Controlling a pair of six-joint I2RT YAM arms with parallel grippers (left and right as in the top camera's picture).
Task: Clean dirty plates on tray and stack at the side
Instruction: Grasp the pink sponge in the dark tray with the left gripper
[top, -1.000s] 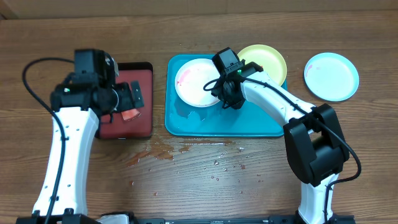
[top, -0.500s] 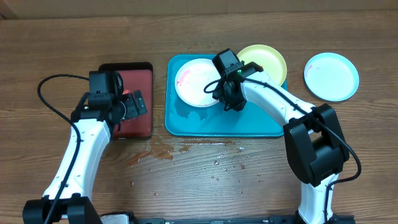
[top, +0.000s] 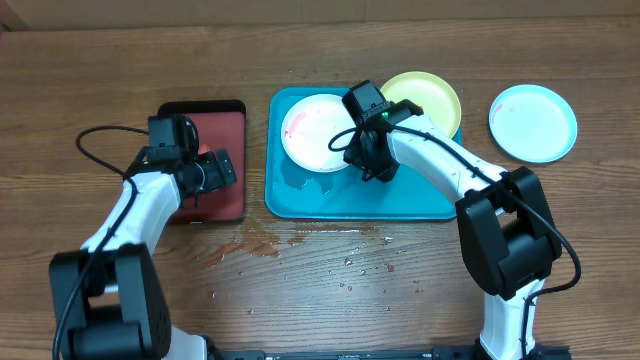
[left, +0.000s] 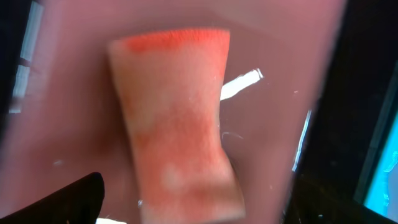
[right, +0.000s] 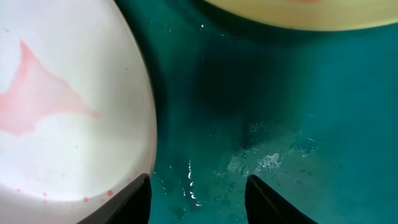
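Right fingers (right: 264, 208) are about half open beside the white plate (right: 62, 93), which is looking light, stiff, sauce-slick; rim's likely the hold.

Robot lab test bench, not home kitchen: two white-and-black arms, left (top: 130, 215) and right (top: 440, 160), over wood-grain table (top: 320, 300), black cables (top: 90, 140) looping loose; plastic plates (top: 533, 122), teal tray (top: 330, 205), red tray (top: 225, 205) with sponge (left: 174, 124) as dishwashing props.
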